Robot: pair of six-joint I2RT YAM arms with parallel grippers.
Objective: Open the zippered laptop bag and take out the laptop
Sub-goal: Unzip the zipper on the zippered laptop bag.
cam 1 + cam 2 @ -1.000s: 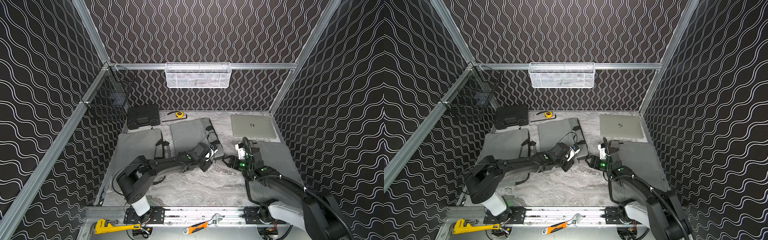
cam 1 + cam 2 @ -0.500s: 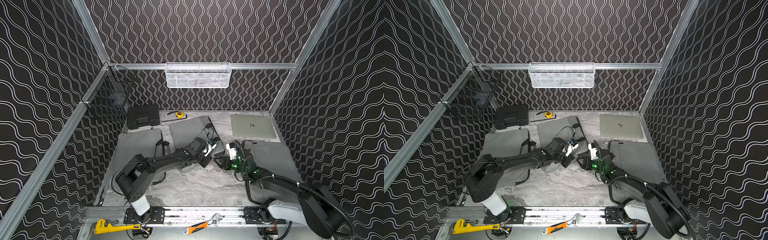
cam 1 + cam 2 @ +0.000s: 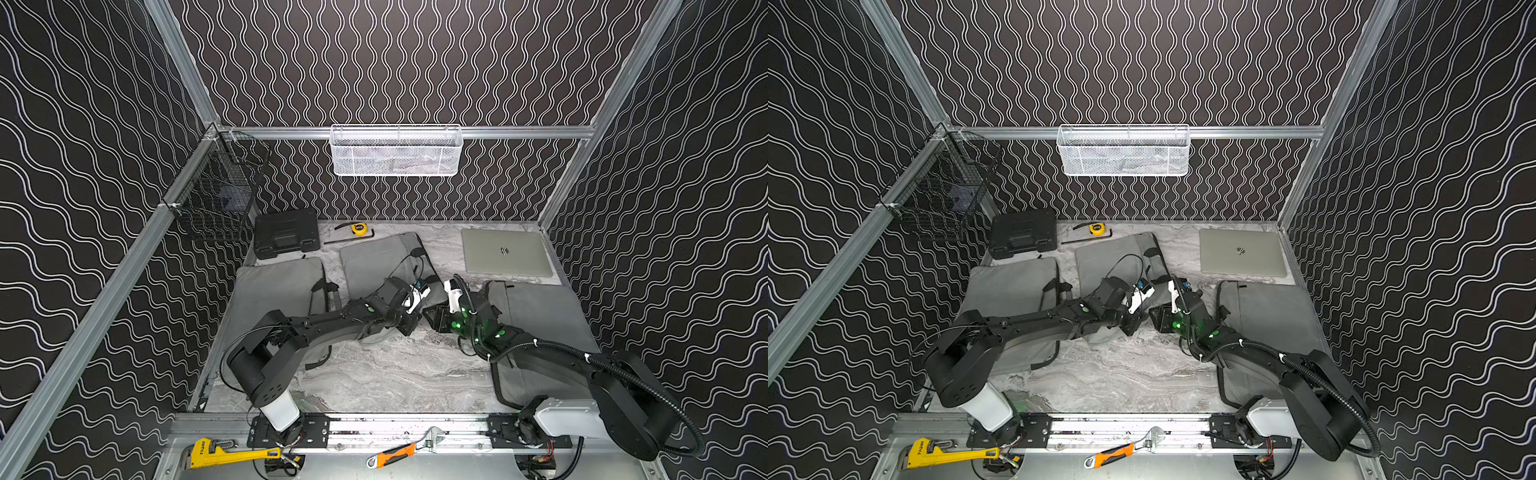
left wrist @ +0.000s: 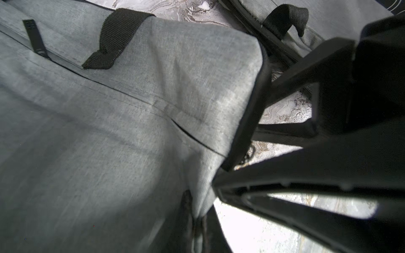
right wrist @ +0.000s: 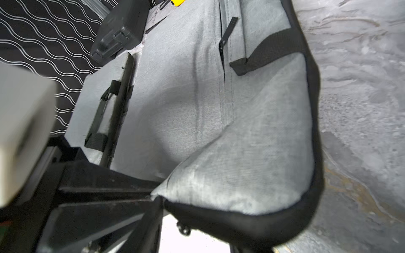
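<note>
The grey zippered laptop bag (image 3: 374, 262) (image 3: 1108, 257) lies in the middle of the table. My left gripper (image 3: 410, 323) (image 3: 1133, 324) (image 4: 199, 221) is shut on the fabric of its near right corner and holds that corner a little raised. My right gripper (image 3: 434, 320) (image 3: 1156, 320) (image 5: 197, 241) faces it from the right, open, with its fingertips at the corner's black edge. A small metal zipper pull (image 5: 183, 230) hangs under that edge. A silver laptop (image 3: 505, 251) (image 3: 1241, 251) lies closed on the table at the back right. What the bag holds is hidden.
A second grey bag (image 3: 274, 295) lies at the left under my left arm, a third (image 3: 536, 316) at the right under my right arm. A black case (image 3: 286, 232) and a yellow tape measure (image 3: 358, 227) sit at the back. A white basket (image 3: 395, 151) hangs on the back wall.
My right gripper has swung left from beside the right bag to the middle bag's near corner, and its jaws have narrowed. My left gripper has kept its hold on that corner.
</note>
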